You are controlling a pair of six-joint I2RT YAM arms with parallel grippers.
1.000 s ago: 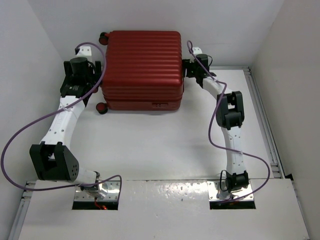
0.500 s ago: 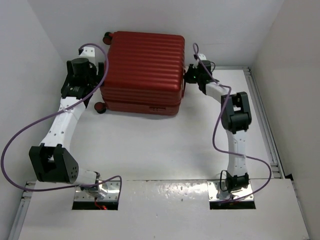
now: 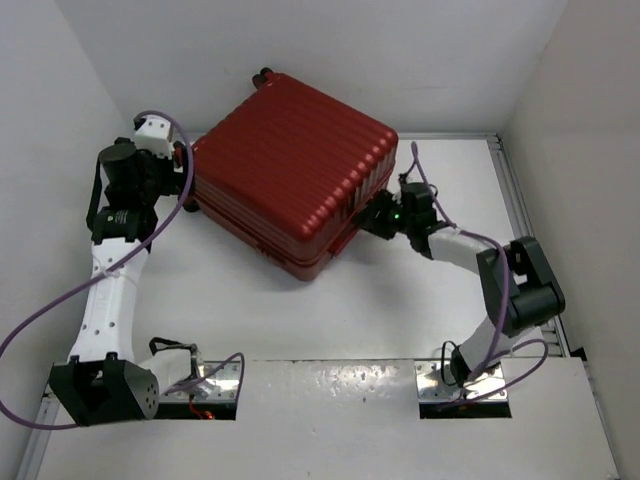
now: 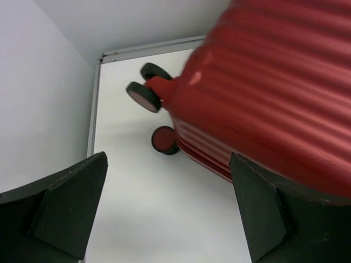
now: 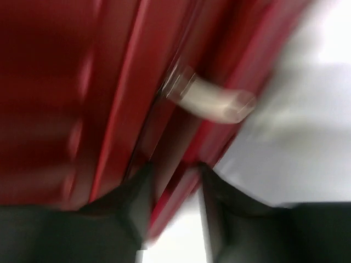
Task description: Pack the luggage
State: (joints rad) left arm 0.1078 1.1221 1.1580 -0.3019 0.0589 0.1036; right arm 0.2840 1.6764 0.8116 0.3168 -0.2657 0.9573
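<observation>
From above, the luggage [image 3: 295, 180], a dark red ribbed hard-shell case, lies shut on the white surface [image 3: 300, 320]. It sits in the far middle, turned at a slant so that one corner points toward the near side. A wheel [image 3: 265, 75] shows at its far corner. The left tool [image 3: 183, 170] is just beside the case's left corner. The right tool [image 3: 368, 222] is against the case's near right edge.

In the left wrist view, the left tool [image 4: 170, 219] is released, its two dark fingers [image 4: 60, 213] spread wide with bare surface between them. The luggage [image 4: 274, 93] fills the upper right, just above the right-hand finger. Its small wheels [image 4: 145, 93] stick out to the left.

The right wrist view is blurred. The right tool [image 5: 173, 178] has its fingers [image 5: 137, 205] close together on either side of a red ridge at the luggage's [image 5: 71, 82] edge. I cannot tell whether they are pinching it. A pale silver piece [image 5: 211, 101] juts from the seam farther along.
</observation>
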